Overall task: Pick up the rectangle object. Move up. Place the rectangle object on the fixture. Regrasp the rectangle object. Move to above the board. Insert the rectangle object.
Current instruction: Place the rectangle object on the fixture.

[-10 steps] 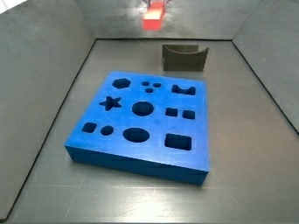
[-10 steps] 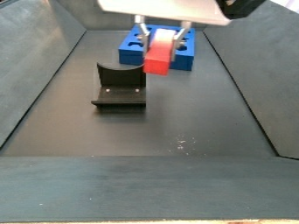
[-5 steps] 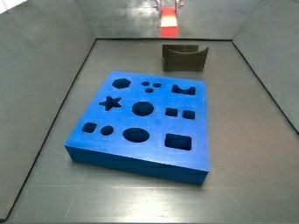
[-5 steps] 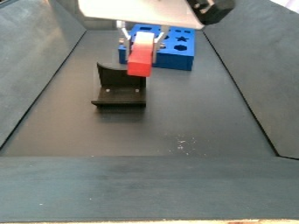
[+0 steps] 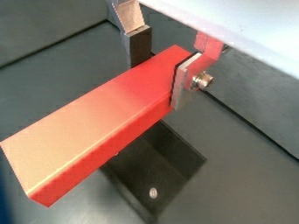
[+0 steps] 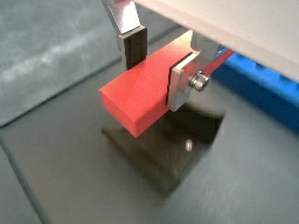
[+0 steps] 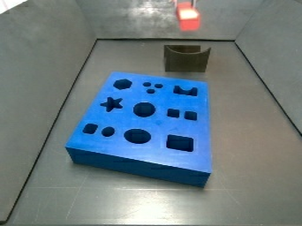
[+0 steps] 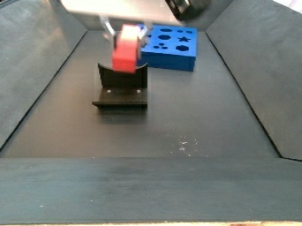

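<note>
While the rectangle object (image 5: 100,131) hangs above the fixture (image 8: 120,90), the step in hand appears to be the placement on the fixture. The gripper (image 6: 158,63) is clenched on the rectangle object: both wrist views show the fingers (image 5: 187,80) pressed flat against its two long sides near one end. In a side view the block (image 8: 126,48) sits directly over the fixture's notch, apart from it and not yet seated. The next move calls for a lift and a turn of the block before it is lowered to the fixture, then a release only once it rests there; a tilt on contact could let it slip out.

The rectangle object is a smooth, plain red-orange bar with sharp edges and no markings. It extends well past the fingers on one side. The board (image 7: 145,116) lies well apart on the floor, its shaped holes all unoccupied.
</note>
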{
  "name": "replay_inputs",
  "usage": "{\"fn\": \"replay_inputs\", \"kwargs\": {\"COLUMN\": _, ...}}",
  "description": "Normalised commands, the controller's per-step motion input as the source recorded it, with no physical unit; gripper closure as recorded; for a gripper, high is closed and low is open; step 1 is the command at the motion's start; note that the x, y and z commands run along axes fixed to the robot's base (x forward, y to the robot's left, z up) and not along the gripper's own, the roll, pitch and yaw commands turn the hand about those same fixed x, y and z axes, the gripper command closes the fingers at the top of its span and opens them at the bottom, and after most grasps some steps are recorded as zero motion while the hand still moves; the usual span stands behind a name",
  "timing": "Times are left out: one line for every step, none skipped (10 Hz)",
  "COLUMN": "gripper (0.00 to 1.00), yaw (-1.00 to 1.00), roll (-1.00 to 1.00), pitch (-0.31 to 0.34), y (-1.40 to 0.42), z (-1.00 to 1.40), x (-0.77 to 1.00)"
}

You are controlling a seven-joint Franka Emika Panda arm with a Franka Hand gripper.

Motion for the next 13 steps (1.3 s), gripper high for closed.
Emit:
{"fn": "replay_inputs", "kwargs": {"gripper": 1.0, "yaw": 0.08, "roll": -1.0, "pitch": 0.23, "y": -0.02, "z": 0.41, "x": 0.17}}
{"fn": "replay_inputs", "kwargs": {"gripper": 1.0, "yaw": 0.06, "roll": -1.0, "pitch": 0.231, "y": 0.01, "z": 0.19, "x": 0.06}}
{"fn": "replay_inputs", "kwargs": {"gripper": 1.0, "yaw": 0.03, "roll": -1.0, "pitch": 0.212, "y": 0.03, "z": 0.05, "x": 0.03}}
{"fn": "replay_inputs", "kwargs": {"gripper": 1.0, "yaw": 0.01, "roll": -1.0, "pitch": 0.223, "y": 0.04, "z": 0.02, "x": 0.05}}
{"fn": "replay_inputs", "kwargs": {"gripper": 1.0, "yaw": -0.02, "roll": -1.0, "pitch": 0.242, "y": 0.05, "z": 0.0, "x": 0.07}}
{"fn": "replay_inputs", "kwargs": {"gripper": 1.0, "yaw": -0.05, "roll": -1.0, "pitch": 0.26, "y": 0.05, "z": 0.0, "x": 0.09}}
{"fn": "replay_inputs", "kwargs": {"gripper": 1.0, "yaw": -0.09, "roll": -0.93, "pitch": 0.259, "y": 0.06, "z": -0.02, "x": 0.11}}
{"fn": "replay_inputs", "kwargs": {"gripper": 1.0, "yaw": -0.11, "roll": -0.78, "pitch": 0.228, "y": 0.06, "z": -0.02, "x": 0.11}}
{"fn": "replay_inputs", "kwargs": {"gripper": 1.0, "yaw": -0.14, "roll": -0.58, "pitch": 0.178, "y": 0.06, "z": -0.02, "x": 0.11}}
{"fn": "replay_inputs", "kwargs": {"gripper": 1.0, "yaw": -0.14, "roll": -0.43, "pitch": 0.146, "y": 0.06, "z": -0.02, "x": 0.1}}
{"fn": "replay_inputs", "kwargs": {"gripper": 1.0, "yaw": -0.14, "roll": -0.33, "pitch": 0.127, "y": 0.06, "z": -0.02, "x": 0.1}}
{"fn": "replay_inputs", "kwargs": {"gripper": 1.0, "yaw": -0.13, "roll": -0.22, "pitch": 0.096, "y": 0.04, "z": -0.01, "x": 0.09}}
{"fn": "replay_inputs", "kwargs": {"gripper": 1.0, "yaw": -0.17, "roll": -1.0, "pitch": -0.024, "y": 0.08, "z": -1.0, "x": 0.13}}
